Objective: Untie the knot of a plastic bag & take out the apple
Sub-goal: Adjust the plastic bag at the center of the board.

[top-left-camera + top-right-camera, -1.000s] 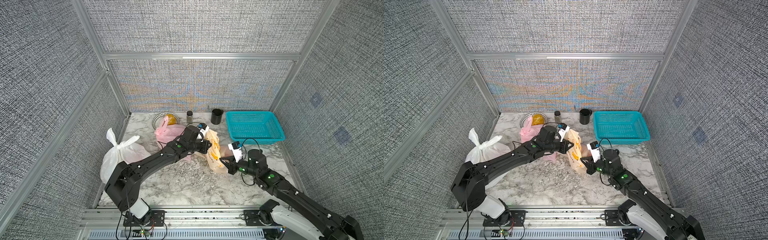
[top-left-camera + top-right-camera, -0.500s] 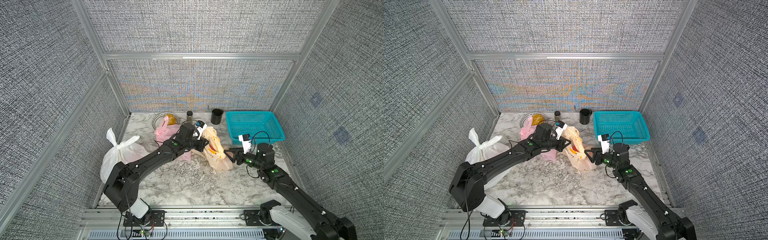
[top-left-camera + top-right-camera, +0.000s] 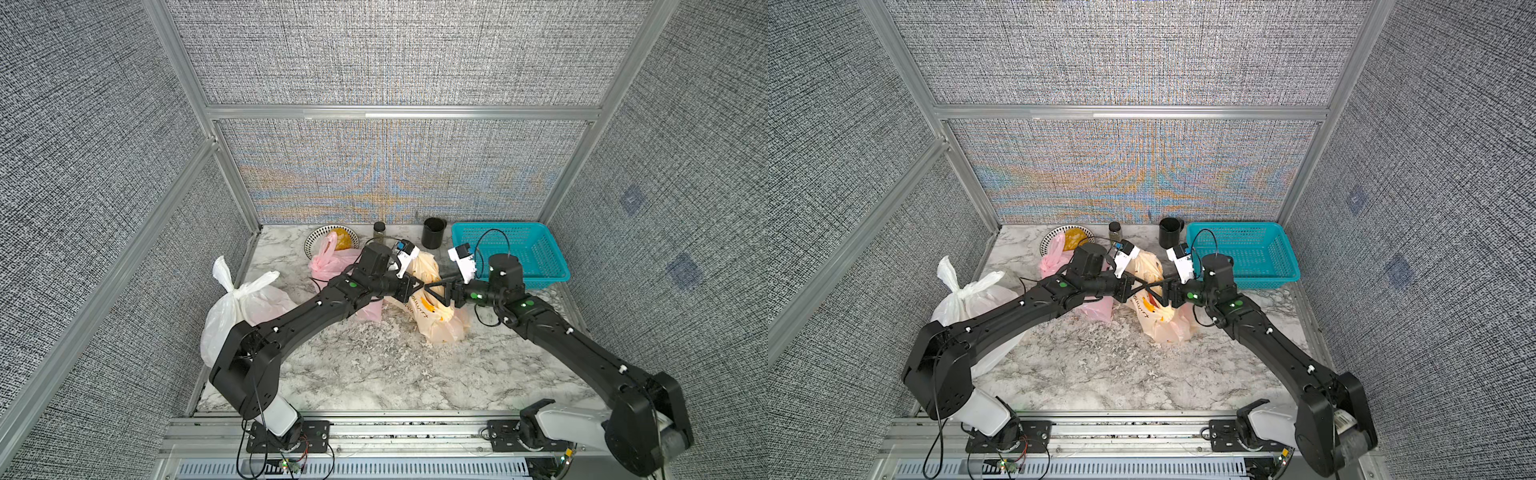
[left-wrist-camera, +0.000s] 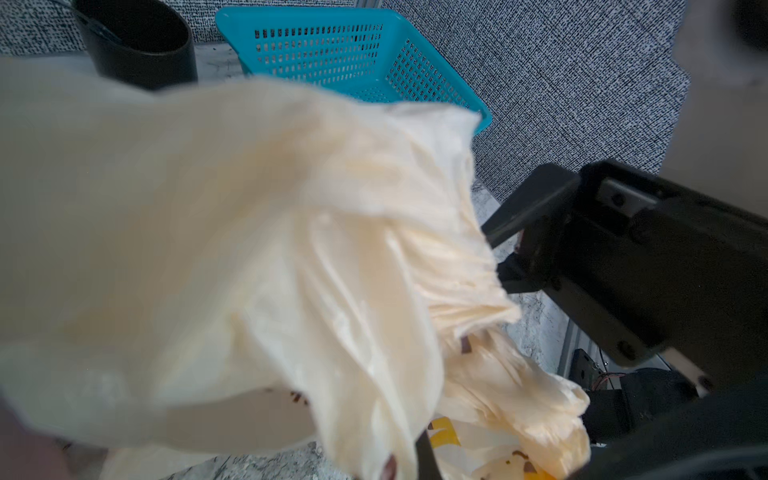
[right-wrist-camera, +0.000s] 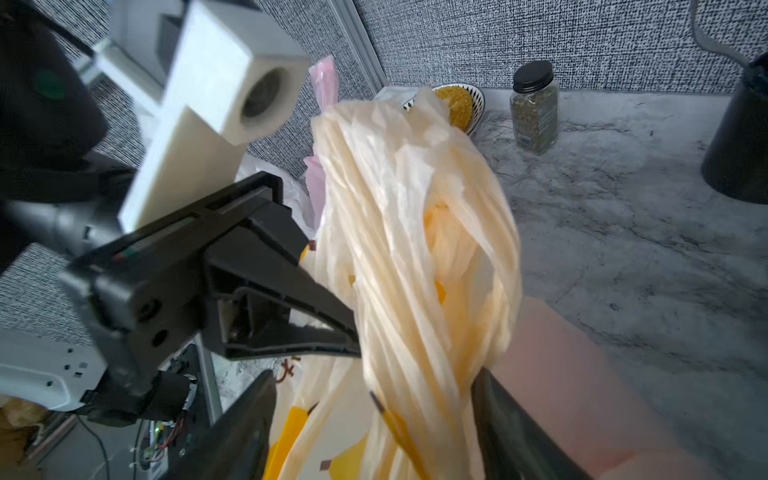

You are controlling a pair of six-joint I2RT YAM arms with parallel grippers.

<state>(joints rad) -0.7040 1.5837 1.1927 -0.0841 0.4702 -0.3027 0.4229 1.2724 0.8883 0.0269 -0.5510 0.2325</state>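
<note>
So the yellow bag [image 3: 438, 328] is sitting roughly mid-table, right between the two arms, with its fat bottom end resting on the marble table [image 3: 374, 374]. Its long axis is running front to back and tilting upward. The bunched-up neck is pointing up and toward the back wall, and the bulky end is facing the front. In the right wrist view the upper part is looking like one long pleated, twisted rope of plastic.

The left arm [image 3: 316, 316] is leaning in from the left side, and the left jaws are pinching shut on that gathered plastic. The right arm [image 3: 561, 336] is angling in from the opposite side. The right jaws are standing wide apart, one finger on either side of the twisted plastic, not squeezing it. In both top views the two sets of jaws are sitting almost tip to tip. I can't make out the apple through the plastic.

A pink bag [image 3: 332, 262] is lying just beside the yellow one, partly hiding under the left arm. A knotted white bag [image 3: 241, 307] is slumping against the left wall. Along the back a striped plate [image 3: 312, 241] with something orange on it, a small jar [image 3: 379, 230] and a black cup [image 3: 433, 232] are lining up. A blue basket [image 3: 498, 227] is taking the back right corner. Grey woven panels in aluminium framing are boxing in the whole table.
</note>
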